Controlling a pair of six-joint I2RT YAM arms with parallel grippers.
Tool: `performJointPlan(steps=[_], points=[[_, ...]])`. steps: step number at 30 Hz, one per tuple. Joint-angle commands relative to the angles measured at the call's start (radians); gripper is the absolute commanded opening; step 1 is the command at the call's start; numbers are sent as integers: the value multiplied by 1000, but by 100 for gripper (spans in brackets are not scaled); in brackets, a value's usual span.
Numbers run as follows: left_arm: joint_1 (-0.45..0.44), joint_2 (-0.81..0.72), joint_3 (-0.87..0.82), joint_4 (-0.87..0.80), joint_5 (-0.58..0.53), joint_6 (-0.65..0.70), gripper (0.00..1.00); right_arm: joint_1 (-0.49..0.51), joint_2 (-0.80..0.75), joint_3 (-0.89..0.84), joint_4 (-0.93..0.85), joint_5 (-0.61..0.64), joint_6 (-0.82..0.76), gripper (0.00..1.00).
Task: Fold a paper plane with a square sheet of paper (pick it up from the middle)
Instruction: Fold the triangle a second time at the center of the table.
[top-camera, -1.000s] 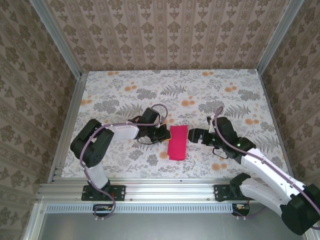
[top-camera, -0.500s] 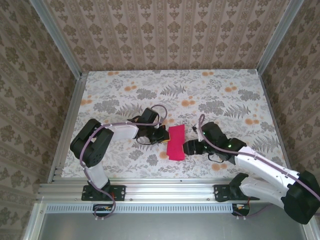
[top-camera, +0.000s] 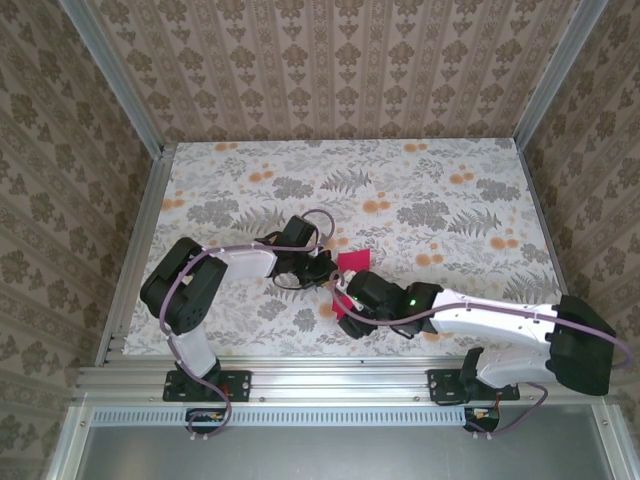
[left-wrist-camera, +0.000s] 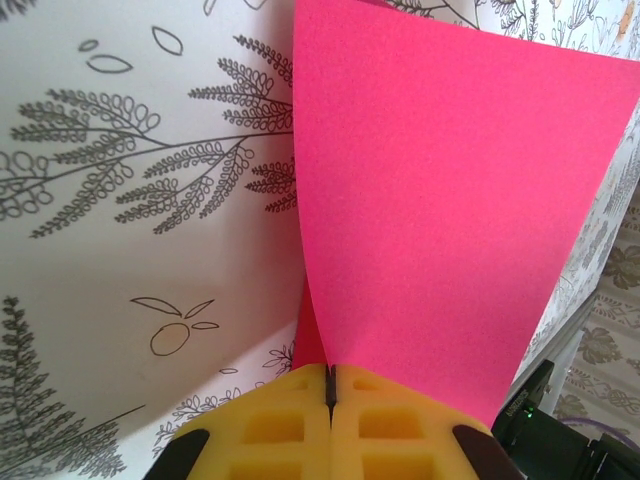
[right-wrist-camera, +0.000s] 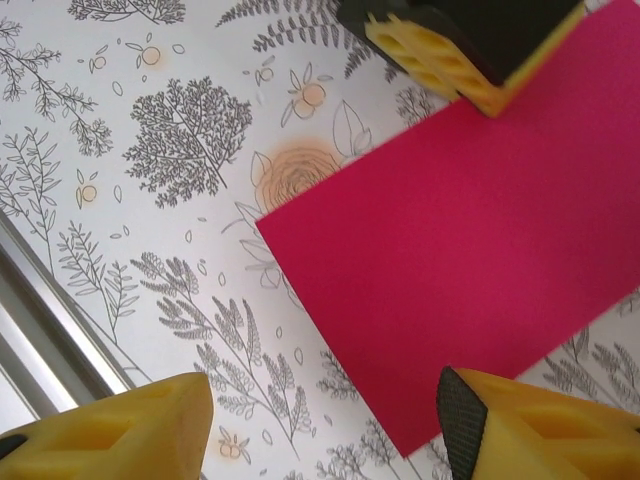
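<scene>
The magenta-red sheet of paper (right-wrist-camera: 460, 270) lies on the floral table as a narrow rectangle. In the top view its far end (top-camera: 353, 260) shows, while my right arm covers most of the rest. My left gripper (top-camera: 326, 268) is shut on the sheet's left edge; its yellow pads (left-wrist-camera: 290, 430) meet on the paper (left-wrist-camera: 440, 190), which lifts up from them. My right gripper (top-camera: 347, 302) hovers low over the near end of the sheet. It is open (right-wrist-camera: 320, 440), with one yellow finger (right-wrist-camera: 110, 430) over bare table and the other (right-wrist-camera: 520, 430) over the paper's corner.
The floral tablecloth (top-camera: 430, 190) covers the table, with wallpapered walls around it. An aluminium rail (top-camera: 320, 378) runs along the near edge, and it shows at the lower left of the right wrist view as a grey rail (right-wrist-camera: 40, 330).
My right arm has swung left across the table and now sits over the paper, hiding most of it from above. The left gripper has stayed on the sheet's left edge.
</scene>
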Motion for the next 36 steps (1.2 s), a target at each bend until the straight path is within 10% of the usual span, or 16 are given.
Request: performJointPlan(steps=[1, 13, 36], points=[[-6, -29, 34, -28, 10, 2, 0, 24, 47, 60, 11, 61, -56, 65], [-26, -5, 68, -30, 3, -10, 0, 77, 212, 142, -22, 154, 21, 70], [-38, 0, 83, -60, -7, -1, 0, 78, 214, 196, -187, 228, 139, 21]])
